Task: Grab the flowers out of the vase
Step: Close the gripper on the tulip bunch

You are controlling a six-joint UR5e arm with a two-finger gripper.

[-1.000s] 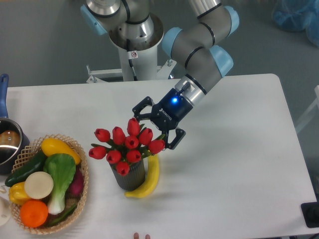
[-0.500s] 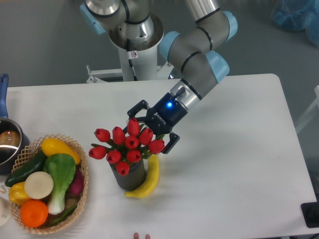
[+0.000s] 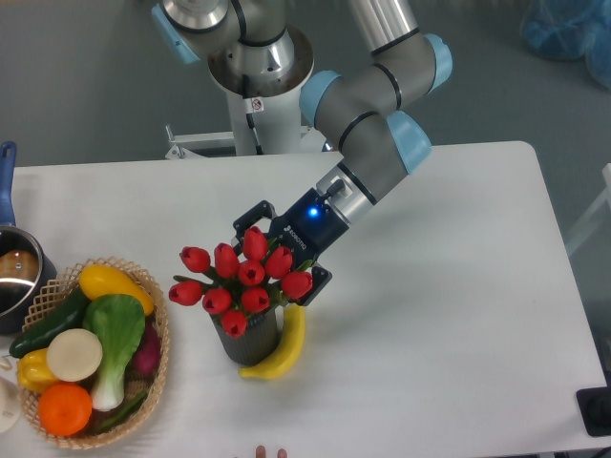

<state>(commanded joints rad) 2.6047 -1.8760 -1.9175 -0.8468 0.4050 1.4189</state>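
The flowers [image 3: 239,279], a bunch of red tulip buds, stand in the dark grey ribbed vase [image 3: 250,342] near the table's middle. My gripper [image 3: 277,254] comes in from the upper right and is open, its two fingers straddling the back right of the bunch. One finger [image 3: 250,215] shows behind the buds and the other [image 3: 313,282] beside the rightmost bud. The stems are partly hidden by the buds and the vase.
A yellow banana [image 3: 286,342] leans against the vase's right side. A woven basket [image 3: 143,420] with several fruits and vegetables sits at the left front. A dark pot [image 3: 14,277] with a blue handle is at the left edge.
My gripper has moved left and down toward the flowers, its open fingers now around the back right buds. The flowers and vase have stayed in place.
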